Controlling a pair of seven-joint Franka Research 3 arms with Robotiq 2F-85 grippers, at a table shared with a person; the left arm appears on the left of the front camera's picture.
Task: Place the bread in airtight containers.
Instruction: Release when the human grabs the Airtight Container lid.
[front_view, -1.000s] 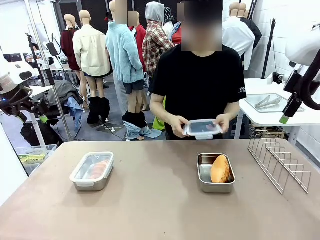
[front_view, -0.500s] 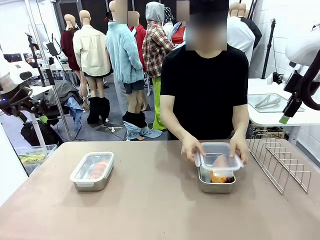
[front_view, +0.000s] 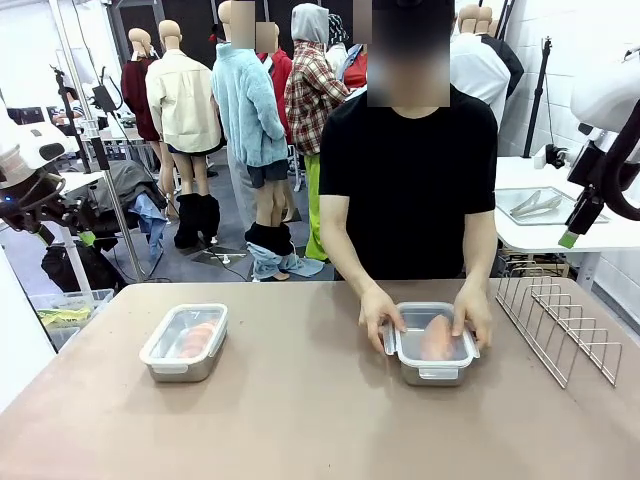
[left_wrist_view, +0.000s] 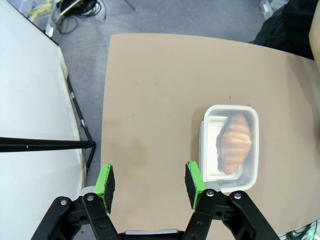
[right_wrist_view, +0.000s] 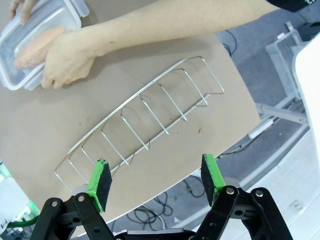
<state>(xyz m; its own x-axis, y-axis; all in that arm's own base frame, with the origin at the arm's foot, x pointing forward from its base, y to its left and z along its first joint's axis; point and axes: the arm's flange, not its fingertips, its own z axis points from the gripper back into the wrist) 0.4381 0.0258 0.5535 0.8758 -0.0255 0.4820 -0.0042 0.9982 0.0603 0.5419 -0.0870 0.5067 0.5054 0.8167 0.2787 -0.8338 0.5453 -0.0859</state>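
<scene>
Table: a tan tabletop (front_view: 300, 420) takes up the lower half of the front view; a person in a black T-shirt stands at its far edge, centre right.
Left container: a small steel pan with a clear white-rimmed lid (front_view: 185, 342) sits at lower left of centre in the front view; the lid is on.
Croissant: the ridged golden roll (left_wrist_view: 235, 142) lies inside that lidded pan, seen through the lid at right of centre in the left wrist view.
Right container: a second steel pan (front_view: 431, 344) sits right of centre in the front view, its clear lid lying on top.
Bun: the smooth orange-brown bun (front_view: 437, 337) shows through that lid, inside the pan; in the right wrist view it appears at the upper left corner.
Person's hands: one hand (front_view: 381, 314) rests on the picture-left end of the lid, the other hand (front_view: 473, 313) on its picture-right end, both touching the lid's rim.
Wire rack: a slotted wire rack (front_view: 558, 325) stands on the table at the right edge of the front view, just beside the person's nearer hand and apart from the pan.
Left gripper: the left gripper (left_wrist_view: 150, 182) at the bottom of its wrist view hangs above bare table with its green pads spread apart and nothing between them; the lidded pan lies to the picture right of it.
Right gripper: the right gripper (right_wrist_view: 156, 177) at the bottom of its wrist view has its pads wide apart, holding nothing, above the table's edge and the wire rack.
</scene>
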